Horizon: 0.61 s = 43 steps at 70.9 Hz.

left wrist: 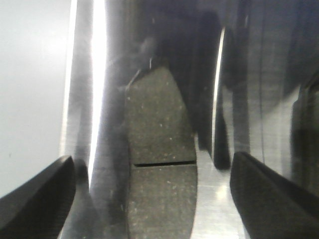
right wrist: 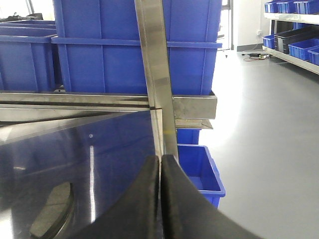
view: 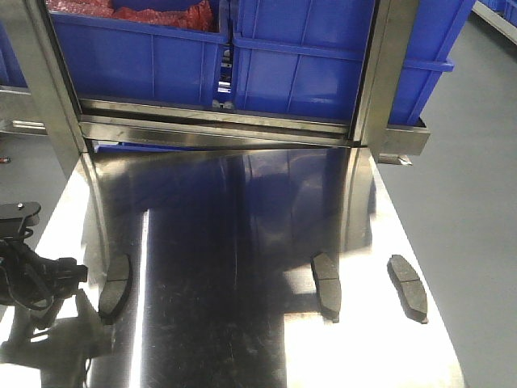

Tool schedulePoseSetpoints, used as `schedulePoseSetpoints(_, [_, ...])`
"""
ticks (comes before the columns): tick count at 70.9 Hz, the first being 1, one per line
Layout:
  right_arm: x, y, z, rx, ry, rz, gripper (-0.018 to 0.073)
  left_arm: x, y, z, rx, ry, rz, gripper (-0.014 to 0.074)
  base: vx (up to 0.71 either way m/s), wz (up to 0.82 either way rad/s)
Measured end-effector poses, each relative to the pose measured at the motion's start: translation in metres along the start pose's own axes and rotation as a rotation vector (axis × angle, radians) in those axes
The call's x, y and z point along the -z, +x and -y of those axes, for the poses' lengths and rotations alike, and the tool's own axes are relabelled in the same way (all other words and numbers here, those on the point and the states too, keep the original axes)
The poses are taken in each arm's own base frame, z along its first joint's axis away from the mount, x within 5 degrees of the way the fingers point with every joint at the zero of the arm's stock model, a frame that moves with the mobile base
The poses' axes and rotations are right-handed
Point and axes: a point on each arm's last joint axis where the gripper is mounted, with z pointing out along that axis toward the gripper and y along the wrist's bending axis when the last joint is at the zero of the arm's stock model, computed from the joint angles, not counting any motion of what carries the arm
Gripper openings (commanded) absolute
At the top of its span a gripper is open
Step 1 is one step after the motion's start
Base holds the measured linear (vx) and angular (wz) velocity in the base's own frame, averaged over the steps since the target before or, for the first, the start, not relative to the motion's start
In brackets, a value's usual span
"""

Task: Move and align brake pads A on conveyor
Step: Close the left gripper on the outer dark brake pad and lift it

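Three brake pads lie flat on a mirror-bright steel table. The left pad is near the table's left edge, the middle pad right of centre and the right pad just short of the right edge; the last two lie near each other, well apart from the first. Each is a slightly curved oblong with a dull, dark grey, grainy face cut by a thin cross groove at mid-length. In the left wrist view the left gripper stands wide open, its smooth black fingers to either side of a pad and clear of it. The pad's speckled face and groove show sharply against the streaked, reflective metal. The left arm, black and cabled, shows at the near left corner of the table, beside the left pad. The right gripper is closed, its two black tapered fingers pressed together with nothing between them. One pad lies on the steel to its left; which of the three it is cannot be told. At the table's far edge a brushed steel rack with square uprights carries blue plastic crates, one holding something red. A further blue crate sits on the smooth grey floor right of the table.
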Motion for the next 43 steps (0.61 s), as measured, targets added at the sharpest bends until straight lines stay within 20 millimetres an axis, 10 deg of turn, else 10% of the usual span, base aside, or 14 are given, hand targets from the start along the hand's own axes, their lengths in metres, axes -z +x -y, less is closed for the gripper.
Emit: schedulePoseSetpoints(43, [0.0, 0.0, 0.0, 0.0, 0.0, 0.0, -0.0008, -0.0002, -0.0026, 0.0005, 0.001, 0.002, 0.009, 0.0188, 0.0, 0.0])
